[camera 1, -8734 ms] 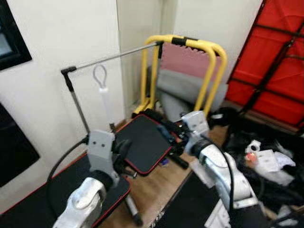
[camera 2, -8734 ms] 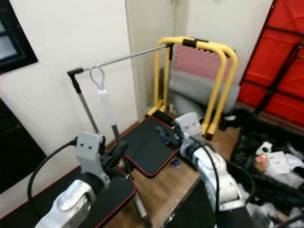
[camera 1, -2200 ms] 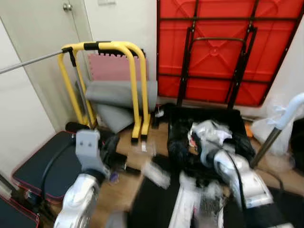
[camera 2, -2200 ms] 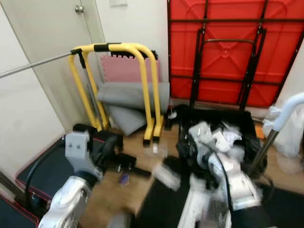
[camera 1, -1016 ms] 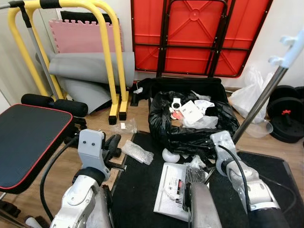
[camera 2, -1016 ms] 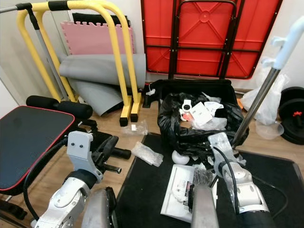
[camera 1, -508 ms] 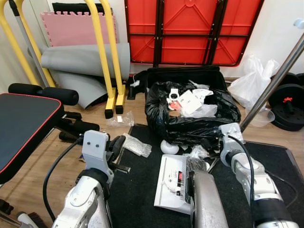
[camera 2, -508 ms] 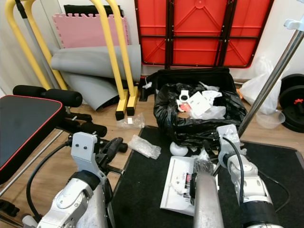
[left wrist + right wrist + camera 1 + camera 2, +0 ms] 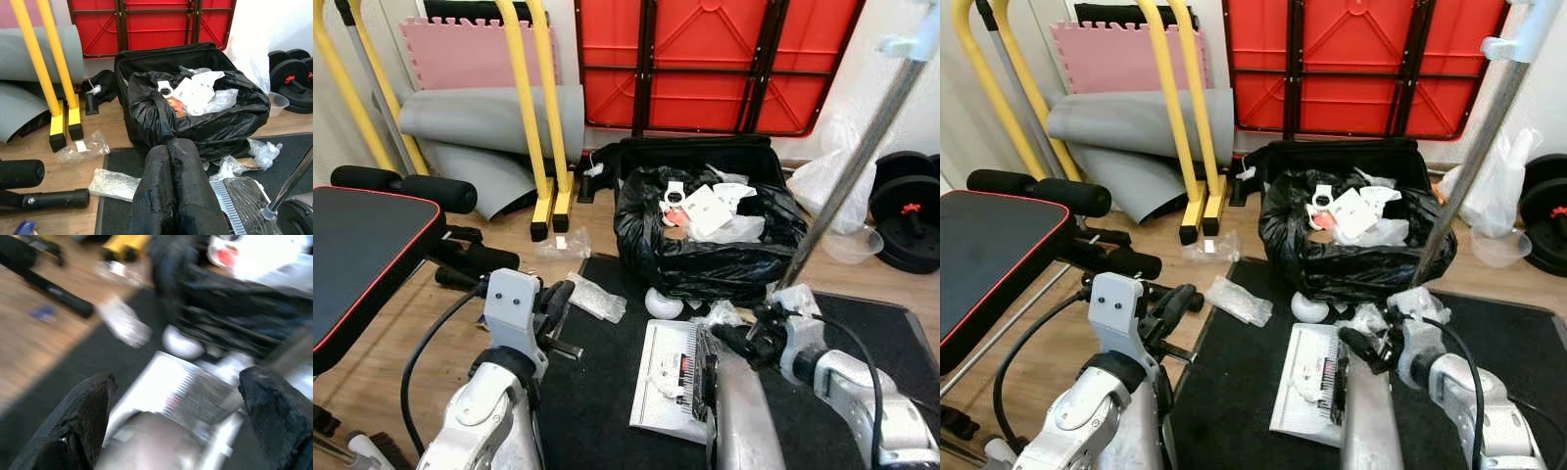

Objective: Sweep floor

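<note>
Dustpan lies flat on the black mat, just left of the right gripper, whose fingers are spread wide. Beyond it, a black bin bag holds white paper scraps. Three clear wrappers litter the floor nearby. Left gripper hangs pressed together, short of them.
</note>
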`<state>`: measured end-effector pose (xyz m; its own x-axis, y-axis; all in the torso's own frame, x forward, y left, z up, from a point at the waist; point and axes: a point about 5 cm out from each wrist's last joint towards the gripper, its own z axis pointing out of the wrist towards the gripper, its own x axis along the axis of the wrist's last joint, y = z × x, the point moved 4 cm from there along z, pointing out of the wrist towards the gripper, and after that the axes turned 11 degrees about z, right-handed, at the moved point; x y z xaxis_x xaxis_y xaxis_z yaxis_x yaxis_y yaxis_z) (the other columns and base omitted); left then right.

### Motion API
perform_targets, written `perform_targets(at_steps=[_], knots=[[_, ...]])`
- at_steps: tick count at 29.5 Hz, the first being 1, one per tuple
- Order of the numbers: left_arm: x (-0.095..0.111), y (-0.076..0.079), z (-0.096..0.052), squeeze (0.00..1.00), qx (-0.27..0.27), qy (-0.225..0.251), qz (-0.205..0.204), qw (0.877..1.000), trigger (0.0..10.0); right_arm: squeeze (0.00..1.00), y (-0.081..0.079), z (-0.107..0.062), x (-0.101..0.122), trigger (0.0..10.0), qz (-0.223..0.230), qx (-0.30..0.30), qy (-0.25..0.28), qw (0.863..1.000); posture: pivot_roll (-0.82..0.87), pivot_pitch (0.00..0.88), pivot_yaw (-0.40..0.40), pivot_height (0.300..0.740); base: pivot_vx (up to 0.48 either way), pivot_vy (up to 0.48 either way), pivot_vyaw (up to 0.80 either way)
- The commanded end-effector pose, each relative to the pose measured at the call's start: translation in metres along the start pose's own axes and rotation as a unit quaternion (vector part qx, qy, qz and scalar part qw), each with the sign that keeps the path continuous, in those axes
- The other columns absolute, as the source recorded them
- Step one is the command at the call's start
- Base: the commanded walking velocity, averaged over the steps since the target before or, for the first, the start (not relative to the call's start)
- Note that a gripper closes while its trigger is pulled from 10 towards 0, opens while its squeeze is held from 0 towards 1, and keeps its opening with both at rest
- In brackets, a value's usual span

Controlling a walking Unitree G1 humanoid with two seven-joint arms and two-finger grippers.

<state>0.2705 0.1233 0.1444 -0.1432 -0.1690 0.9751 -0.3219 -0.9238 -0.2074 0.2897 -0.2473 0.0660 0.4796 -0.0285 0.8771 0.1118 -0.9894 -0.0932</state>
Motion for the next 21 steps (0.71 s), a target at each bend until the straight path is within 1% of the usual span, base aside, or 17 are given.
perform_targets(at_steps=[1, 2, 3, 4, 5, 6, 8, 9, 10, 11, 13, 15, 18, 21], knots=[[0.004, 0.012, -0.001, 0.00, -0.065, 0.017, 0.000, 0.998, 10.0, 0.00, 0.017, -0.007, 0.002, 10.0, -0.006, -0.052, -0.003, 0.999, -0.12, 0.000, -0.030, 0.400, 0.000, 0.000, 0.00], [0.004, 0.012, -0.001, 0.00, -0.065, 0.017, -0.001, 0.998, 10.0, 0.00, 0.018, -0.007, 0.008, 10.0, -0.009, -0.062, 0.009, 0.998, -0.13, 0.000, -0.024, 0.400, 0.000, 0.000, 0.00], [0.004, 0.012, -0.001, 0.00, -0.065, 0.017, -0.001, 0.998, 10.0, 0.00, 0.018, -0.007, 0.008, 10.0, -0.009, -0.062, 0.009, 0.998, -0.13, 0.000, -0.024, 0.400, 0.000, 0.000, 0.00], [0.004, 0.012, -0.001, 0.00, -0.067, 0.018, -0.002, 0.998, 10.0, 0.00, 0.022, -0.007, 0.019, 10.0, -0.011, -0.082, 0.031, 0.996, -0.13, 0.000, -0.023, 0.400, 0.000, 0.000, 0.00], [0.004, 0.013, 0.000, 0.00, -0.067, 0.018, -0.002, 0.998, 10.0, 0.00, 0.024, -0.006, 0.025, 10.0, -0.008, -0.092, 0.045, 0.995, -0.13, 0.000, -0.024, 0.400, 0.000, 0.000, 0.00], [0.004, 0.013, 0.000, 0.00, -0.067, 0.018, -0.002, 0.998, 10.0, 0.00, 0.024, -0.006, 0.025, 10.0, -0.008, -0.092, 0.045, 0.995, -0.13, 0.000, -0.024, 0.400, 0.000, 0.000, 0.00], [0.004, 0.013, 0.000, 0.00, -0.067, 0.019, -0.003, 0.998, 10.0, 0.00, 0.028, 0.000, 0.036, 10.0, -0.001, -0.105, 0.070, 0.992, -0.12, 0.000, -0.024, 0.400, 0.000, 0.000, 0.00], [0.004, 0.013, 0.000, 0.00, -0.067, 0.019, -0.003, 0.998, 10.0, 0.00, 0.028, 0.000, 0.036, 10.0, -0.001, -0.105, 0.070, 0.992, -0.12, 0.000, -0.024, 0.400, 0.000, 0.000, 0.00], [0.005, 0.014, 0.000, 0.00, -0.066, 0.021, -0.004, 0.998, 10.0, 0.00, 0.028, 0.007, 0.045, 10.0, 0.004, -0.103, 0.094, 0.990, -0.12, 0.000, -0.022, 0.400, 0.000, 0.000, 0.00], [0.005, 0.014, 0.000, 0.00, -0.066, 0.021, -0.004, 0.998, 10.0, 0.00, 0.028, 0.007, 0.045, 10.0, 0.004, -0.103, 0.094, 0.990, -0.12, 0.000, -0.022, 0.400, 0.000, 0.000, 0.00], [0.006, 0.015, 0.000, 0.00, -0.067, 0.023, -0.005, 0.997, 10.0, 0.00, 0.028, 0.016, 0.056, 10.0, 0.012, -0.102, 0.118, 0.988, -0.11, 0.000, -0.024, 0.400, 0.000, 0.000, 0.00], [0.006, 0.015, 0.000, 0.00, -0.067, 0.024, -0.004, 0.997, 10.0, 0.00, 0.028, 0.016, 0.057, 10.0, 0.012, -0.103, 0.119, 0.988, -0.11, 0.000, -0.024, 0.400, 0.000, 0.000, 0.00], [0.009, 0.024, -0.002, 0.00, -0.101, 0.028, 0.002, 0.994, 10.0, 0.00, 0.031, 0.023, 0.067, 10.0, 0.009, -0.105, 0.135, 0.985, -0.09, 0.000, -0.034, 0.400, 0.000, 0.000, 0.00], [0.010, 0.027, -0.003, 0.00, -0.109, 0.029, 0.002, 0.994, 10.0, 0.00, 0.031, 0.026, 0.072, 10.0, 0.006, -0.102, 0.142, 0.985, -0.09, 0.000, -0.031, 0.400, 0.000, 0.000, 0.00]])
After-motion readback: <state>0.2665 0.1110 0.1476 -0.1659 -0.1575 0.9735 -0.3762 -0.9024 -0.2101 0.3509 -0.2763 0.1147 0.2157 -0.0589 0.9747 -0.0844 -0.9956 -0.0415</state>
